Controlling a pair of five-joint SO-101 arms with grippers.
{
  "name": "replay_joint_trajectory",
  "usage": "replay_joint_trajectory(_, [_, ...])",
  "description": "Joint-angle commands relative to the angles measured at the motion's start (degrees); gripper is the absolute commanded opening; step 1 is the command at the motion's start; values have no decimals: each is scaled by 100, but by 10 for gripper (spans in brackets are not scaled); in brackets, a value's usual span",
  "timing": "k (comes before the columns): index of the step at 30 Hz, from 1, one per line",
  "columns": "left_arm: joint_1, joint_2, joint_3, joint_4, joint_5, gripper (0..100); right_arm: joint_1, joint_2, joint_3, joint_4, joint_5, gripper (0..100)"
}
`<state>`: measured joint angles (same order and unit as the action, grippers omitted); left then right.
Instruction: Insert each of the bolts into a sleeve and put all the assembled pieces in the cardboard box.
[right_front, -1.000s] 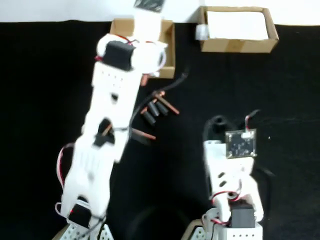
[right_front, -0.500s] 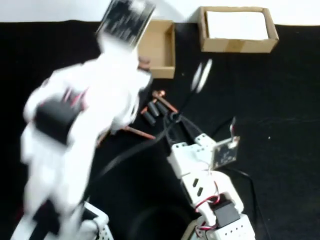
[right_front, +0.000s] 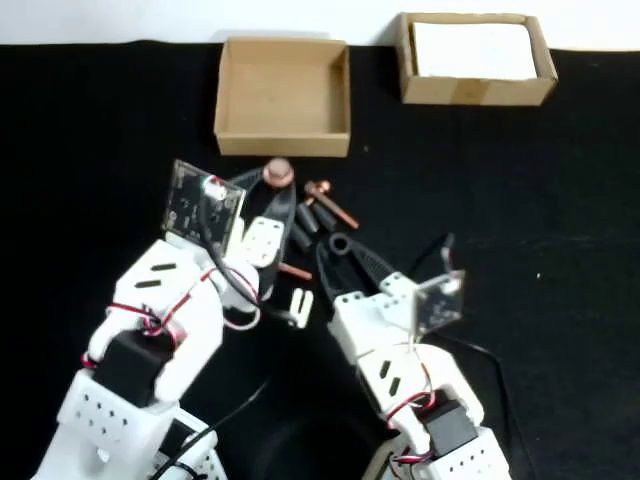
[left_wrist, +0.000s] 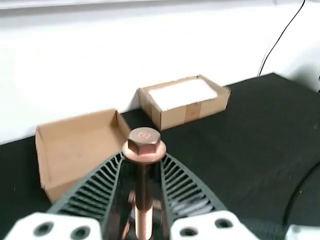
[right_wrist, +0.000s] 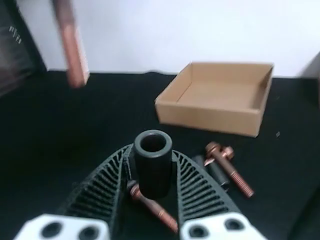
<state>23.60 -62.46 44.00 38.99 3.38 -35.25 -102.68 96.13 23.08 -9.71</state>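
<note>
The left gripper (left_wrist: 144, 162) clamps a copper bolt (left_wrist: 144, 145) in its fingers, head up; the right gripper (right_wrist: 151, 156) likewise clamps a black sleeve (right_wrist: 153, 172) upright

We are looking at a robotics lab bench. A black cloth (right_front: 560, 250) is covering the table, and a bare white wall (left_wrist: 150, 40) is rising right behind it. The left arm (right_front: 150, 340) and right arm (right_front: 400, 365), both small white units, are showing open circuit boards (right_front: 205, 205) and loose wiring. Plain cardboard boxes (right_front: 283, 95) are standing at the far edge.
</note>
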Motion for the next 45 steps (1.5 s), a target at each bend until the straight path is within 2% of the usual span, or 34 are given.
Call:
replay_joint_trajectory(1, [277, 374, -778, -132, 202, 9, -84, 13, 725, 154, 62, 8])
replay_joint_trajectory(5, [673, 532, -1332, 448, 1064, 9, -84, 13, 725, 338, 571, 8])
replay_joint_trajectory(12, [875, 505, -1552, 1090, 1055, 9, -57, 13, 725, 330, 659, 8])
replay_joint_trajectory(16, [1253, 505, -1727, 1451, 1055, 9, -48, 13, 725, 312, 659, 8])
replay_joint_trajectory(23, [1305, 549, -989, 835, 1046, 9, -48, 4, 725, 303, 659, 8])
replay_joint_trajectory(33, [1270, 549, -409, 501, 1011, 9, -48, 4, 725, 303, 659, 8])
replay_joint_trajectory(45, [1112, 558, -286, 149, 721, 9, -48, 4, 725, 303, 659, 8])
